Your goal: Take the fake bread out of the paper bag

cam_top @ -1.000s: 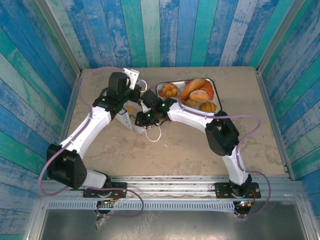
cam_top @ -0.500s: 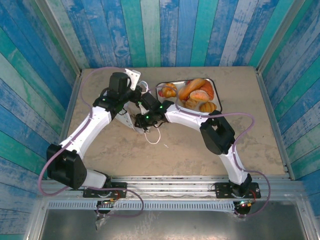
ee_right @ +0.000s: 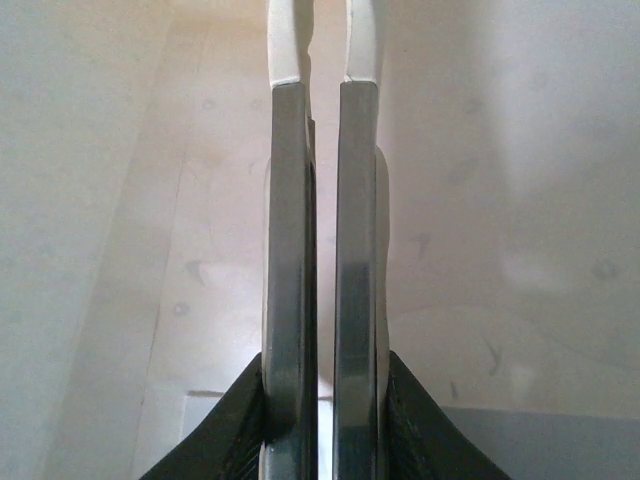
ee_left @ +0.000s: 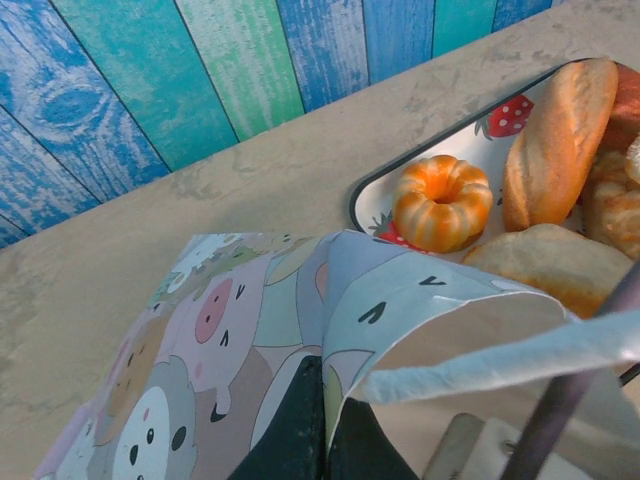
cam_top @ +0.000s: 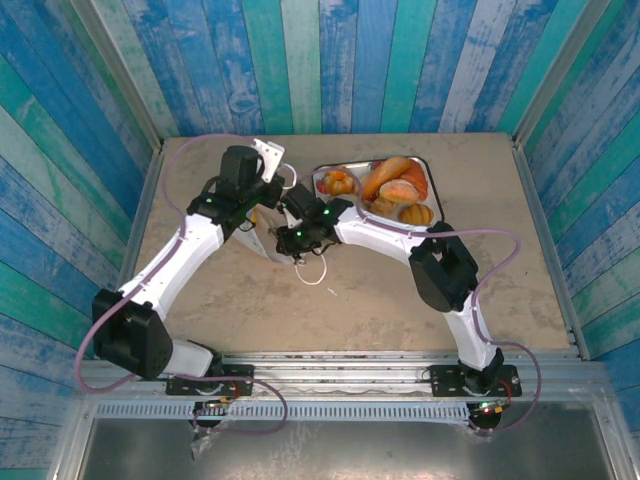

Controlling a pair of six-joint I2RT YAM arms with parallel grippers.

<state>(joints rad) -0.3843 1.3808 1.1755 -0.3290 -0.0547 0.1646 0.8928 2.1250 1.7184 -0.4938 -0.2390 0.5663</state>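
Note:
The paper bag [ee_left: 215,330], printed with pastel cartoon animals, lies tipped on the table between the arms. My left gripper [ee_left: 325,378] is shut on its rim and holds the mouth up. My right gripper [ee_right: 325,45] reaches inside the bag, where white paper walls [ee_right: 480,180] surround it. Its fingers are partly closed, with nothing showing between them. The fake bread lies in the strawberry-print tray [ee_left: 372,195]: an orange ring-shaped pastry [ee_left: 443,200], a long loaf [ee_left: 555,140] and a round roll [ee_left: 545,268]. From above, the tray's pile of bread [cam_top: 395,188] sits right of the bag [cam_top: 262,250].
The bag's white cord handle [cam_top: 316,272] trails onto the table in front of the right wrist. The tray rim [cam_top: 430,165] lies close to the right forearm. Blue and green plank walls [cam_top: 330,60] enclose the table at the back and sides.
The right gripper's jaws have partly closed inside the bag. The right arm pushed left, then eased back slightly, and the cord handle shifted. The left gripper has kept its hold.

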